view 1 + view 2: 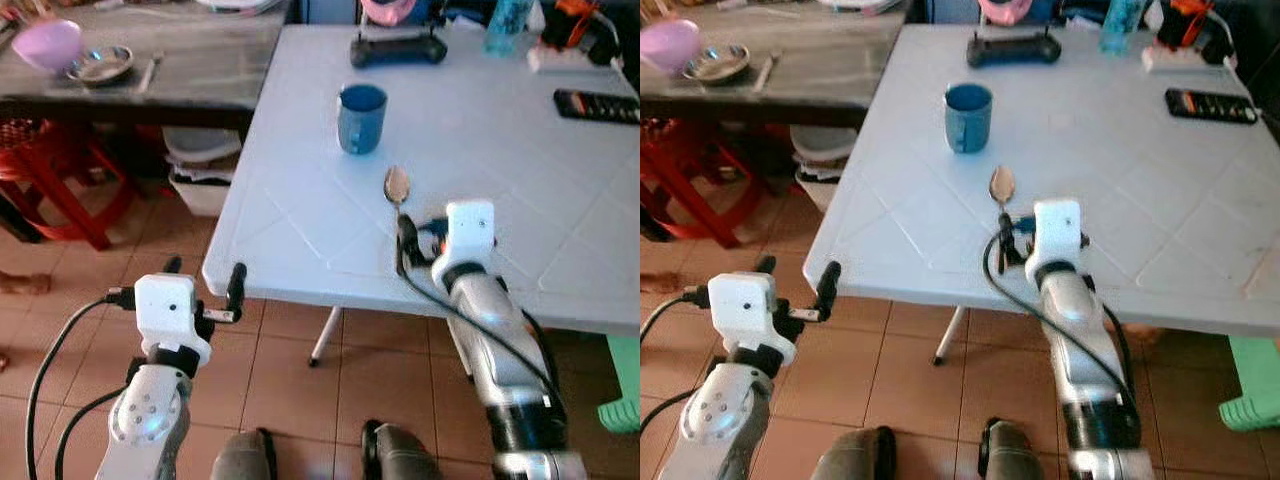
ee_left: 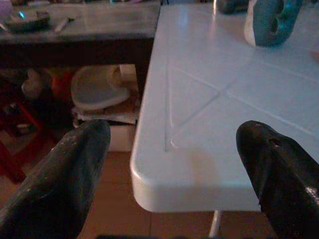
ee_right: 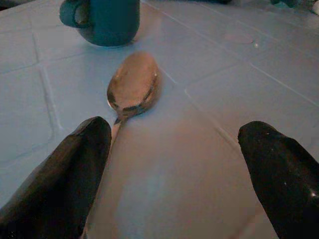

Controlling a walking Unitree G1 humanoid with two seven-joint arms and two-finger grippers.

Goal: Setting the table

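Spoon (image 1: 396, 186) lies flat on the white table (image 1: 520, 200), its bowl pointing at the blue mug (image 1: 361, 118) and its handle pointing back to the robot. Right gripper (image 3: 172, 164) sits just behind it, fingers wide apart. Left gripper (image 2: 174, 164) waits at the table's corner, fingers apart too.

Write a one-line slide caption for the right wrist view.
Open right gripper hovers over the white table, a metal spoon by one finger and a blue mug beyond.
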